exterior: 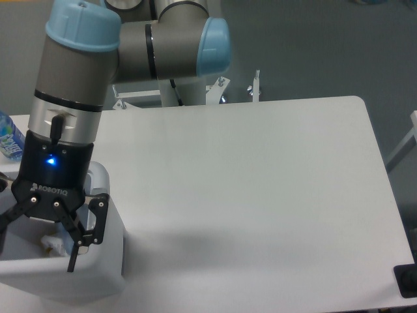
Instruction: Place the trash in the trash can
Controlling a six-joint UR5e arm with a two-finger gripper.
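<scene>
Arm hangs over the bin [98, 277] at the worktop's [260, 182] front-left corner. Gripper [40, 251] sits just above the bin's opening, jaws spread wide apart, nothing between them. One black finger [83, 236] points down over the front rim on the right side; the other is cut off at the picture's left edge. Blue light glows on the gripper body.

Inside the bin, a bit of crumpled white wrapper [51, 244] shows between the fingers, low in the bin. The clear bottle can't be made out; the gripper blocks most of the interior.

Bin is white with a thick rounded rim, its right wall close to the worktop's front edge. A blue bottle [8, 138] with a blue-and-white label stands at far left behind the arm, mostly visible. Rest of the white worktop stretches to the right. Metal brackets [254, 88] sit at its back edge near the arm's base.
</scene>
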